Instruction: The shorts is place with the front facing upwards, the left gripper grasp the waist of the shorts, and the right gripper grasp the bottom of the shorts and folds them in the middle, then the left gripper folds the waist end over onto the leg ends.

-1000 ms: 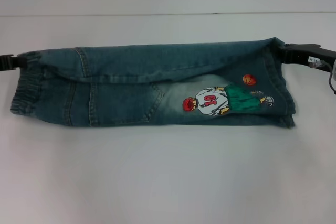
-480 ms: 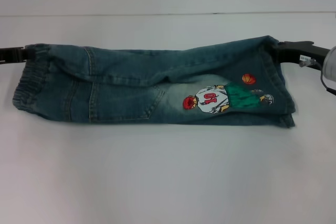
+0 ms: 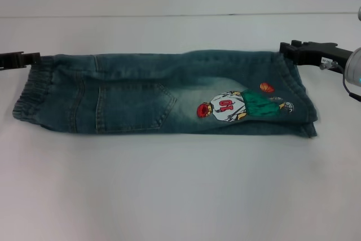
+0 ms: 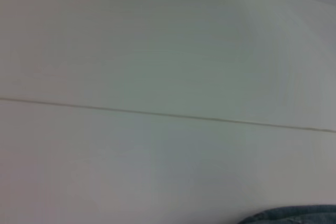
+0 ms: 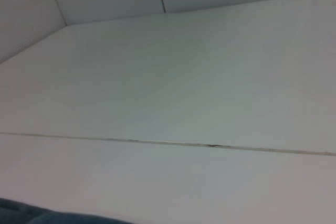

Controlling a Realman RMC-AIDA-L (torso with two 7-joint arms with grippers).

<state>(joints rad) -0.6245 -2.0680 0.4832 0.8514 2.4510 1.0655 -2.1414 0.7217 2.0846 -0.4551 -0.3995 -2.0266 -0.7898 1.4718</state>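
We are looking down at the shorts (image 3: pixel 163 95), which are lying flat on the white table (image 3: pixel 180 190), folded lengthwise into a long narrow band. Their long axis is running across our view, from our left to our right, roughly parallel to the table's far edge. The waist (image 3: pixel 31 91), gathered and ruffled, is pointing toward our left side, with a stitched back pocket (image 3: pixel 132 107) just beside it. The leg ends (image 3: pixel 302 105) are pointing toward our right side, stacked one over the other, the lower hem peeking out a little at the near right corner. The embroidered basketball player (image 3: pixel 234 107) is facing up on the right half, lying on its side, with a small orange ball (image 3: pixel 267 87) stitched near the upper fold.

Our left gripper (image 3: pixel 20 59) is sitting at the far left corner of the waist, its black tip meeting the denim there; we cannot tell whether its fingers are pinching the cloth or merely touching it. Our right gripper (image 3: pixel 296 49) is sitting at the far right corner of the leg ends, its tip against the upper edge of the fabric, and the fingers are standing slightly open, but here too we cannot tell whether they are holding anything.

Both wrist views are showing mostly bare table, with only a sliver of denim (image 4: pixel 294 215) at one edge of the left wrist view and another sliver (image 5: pixel 31 214) at one edge of the right.
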